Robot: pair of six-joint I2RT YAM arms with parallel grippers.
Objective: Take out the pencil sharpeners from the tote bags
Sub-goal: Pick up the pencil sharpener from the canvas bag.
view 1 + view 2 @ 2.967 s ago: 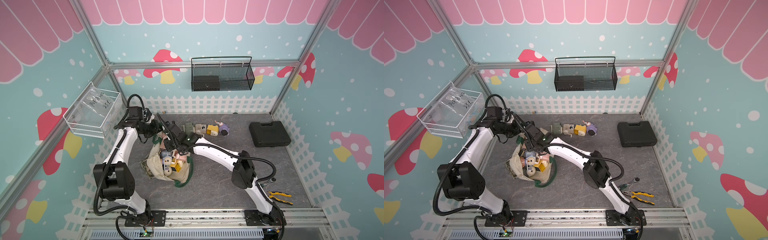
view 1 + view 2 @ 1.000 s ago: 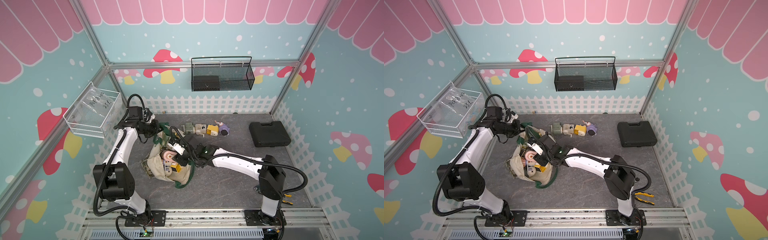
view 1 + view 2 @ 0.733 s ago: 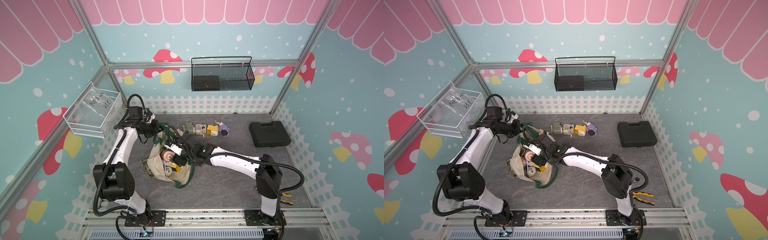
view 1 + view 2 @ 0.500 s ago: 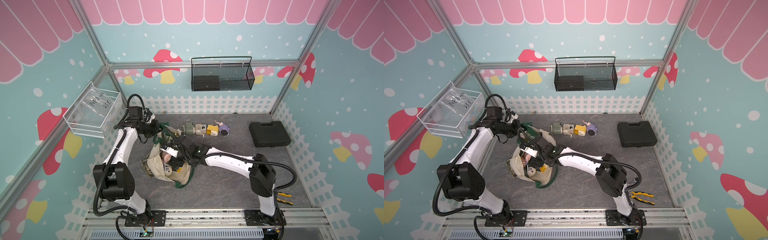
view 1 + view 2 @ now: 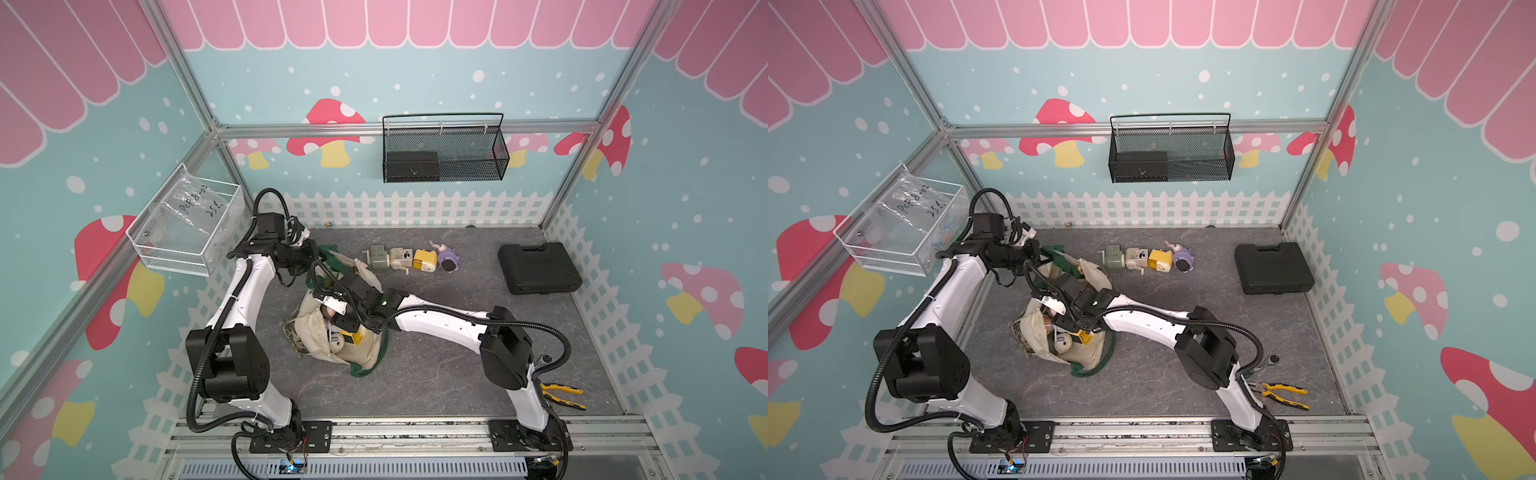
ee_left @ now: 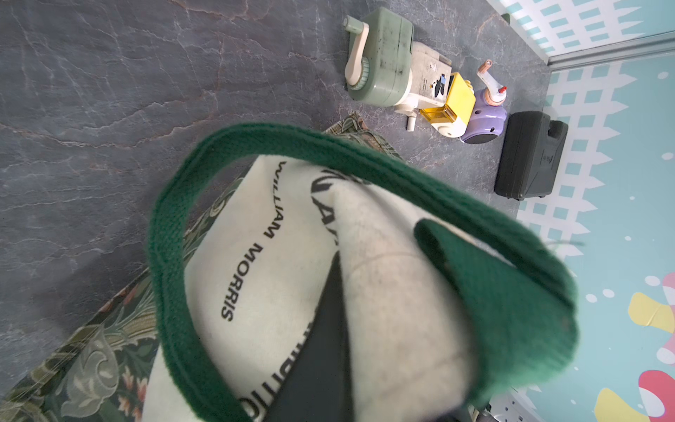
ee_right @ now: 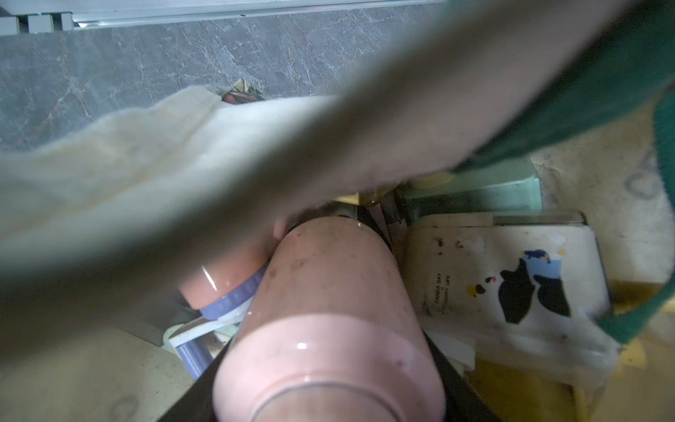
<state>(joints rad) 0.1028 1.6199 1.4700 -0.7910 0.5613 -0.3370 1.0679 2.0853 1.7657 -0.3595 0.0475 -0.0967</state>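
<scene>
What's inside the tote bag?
The tote bag holds a pink sharpener, a cream sharpener with a penguin picture and a yellow sharpener. Its cloth and the right arm cover whatever lies deeper.

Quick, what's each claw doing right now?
Left gripper: closed on the cream cloth rim of the tote bag.
Right gripper: fingers flank a pink pencil sharpener; grip unclear.
</scene>
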